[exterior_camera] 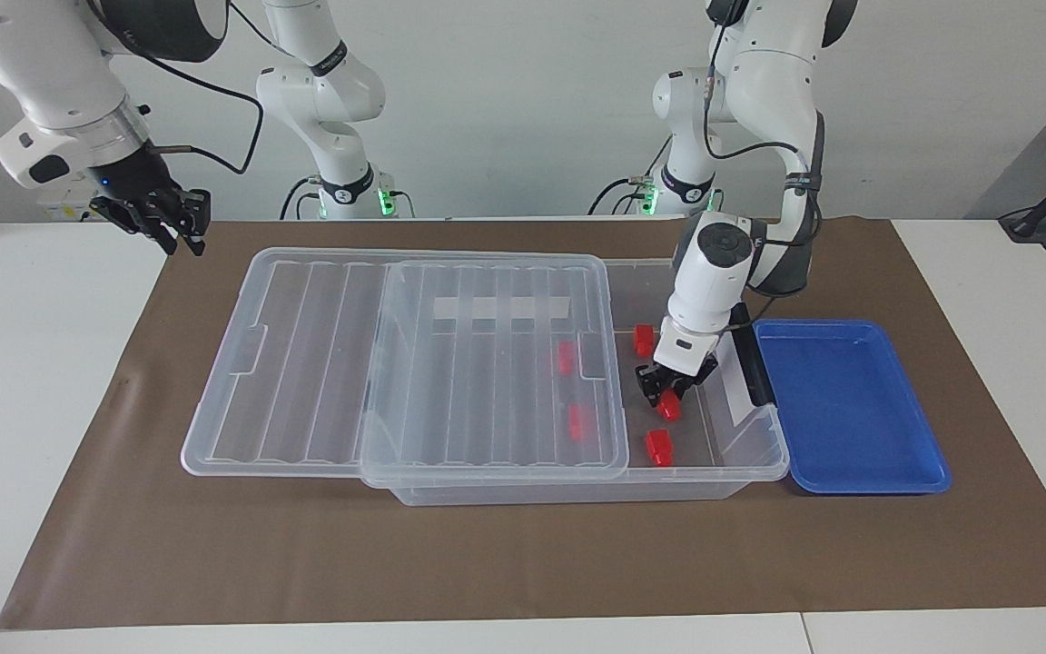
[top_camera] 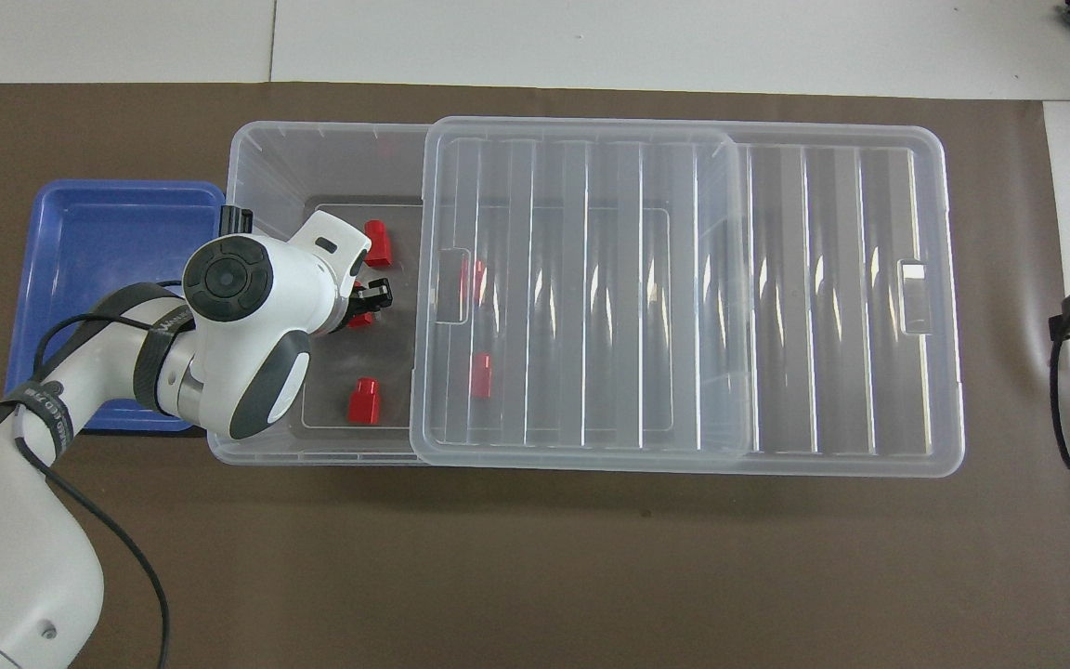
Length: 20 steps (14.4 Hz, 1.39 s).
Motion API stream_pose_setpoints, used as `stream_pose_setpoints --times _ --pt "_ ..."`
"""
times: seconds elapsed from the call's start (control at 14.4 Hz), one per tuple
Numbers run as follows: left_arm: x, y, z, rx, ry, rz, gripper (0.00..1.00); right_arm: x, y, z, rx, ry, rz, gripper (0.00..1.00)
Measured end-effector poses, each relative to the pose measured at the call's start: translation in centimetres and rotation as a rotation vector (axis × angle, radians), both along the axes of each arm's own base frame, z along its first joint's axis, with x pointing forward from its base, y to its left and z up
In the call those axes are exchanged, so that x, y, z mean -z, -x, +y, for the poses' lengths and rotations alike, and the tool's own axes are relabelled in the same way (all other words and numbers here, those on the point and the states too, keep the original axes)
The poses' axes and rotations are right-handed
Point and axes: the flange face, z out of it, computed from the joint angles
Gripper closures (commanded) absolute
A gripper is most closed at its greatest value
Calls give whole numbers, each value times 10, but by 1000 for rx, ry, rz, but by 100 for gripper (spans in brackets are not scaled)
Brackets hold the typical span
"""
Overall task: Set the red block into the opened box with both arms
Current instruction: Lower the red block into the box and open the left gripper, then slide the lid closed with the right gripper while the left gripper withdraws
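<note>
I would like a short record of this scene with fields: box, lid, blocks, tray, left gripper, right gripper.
box: clear storage bin, open at the left arm's end
lid: ribbed clear lid, slid toward the right arm's end, partly on the box
blocks: five red blocks in the box; two under the lid
tray: blue tray, beside the box
left gripper: inside the box, at a red block
right gripper: raised, over the mat's edge

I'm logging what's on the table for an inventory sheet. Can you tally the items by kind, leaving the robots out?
Red blocks: 5
Clear box: 1
Clear lid: 1
Blue tray: 1
Brown mat: 1
Total: 9
</note>
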Motion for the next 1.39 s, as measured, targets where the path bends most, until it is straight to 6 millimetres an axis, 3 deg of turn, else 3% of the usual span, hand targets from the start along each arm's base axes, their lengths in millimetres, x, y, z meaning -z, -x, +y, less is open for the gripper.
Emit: stream_pose_setpoints --times 0.14,0.35,0.56,0.77,1.11,1.39 --pt "0 0 0 -33 6 -1 0 7 -2 -8 -38 1 -16 100" --pt "-1 -1 0 -67 11 -2 0 23 -5 -40 -133 11 -57 100" --pt "-21 -4 -6 -97 5 -2 0 40 -15 -51 -171 22 -88 100" --pt "-70 1 -14 -116 -44 23 0 74 -38 -57 -202 -11 -120 100" --pt "-157 14 -6 -155 -108 30 0 129 -61 -73 -223 -101 -132 100" --pt "-223 9 22 -191 -135 26 0 145 -70 -61 -202 -182 -143 100"
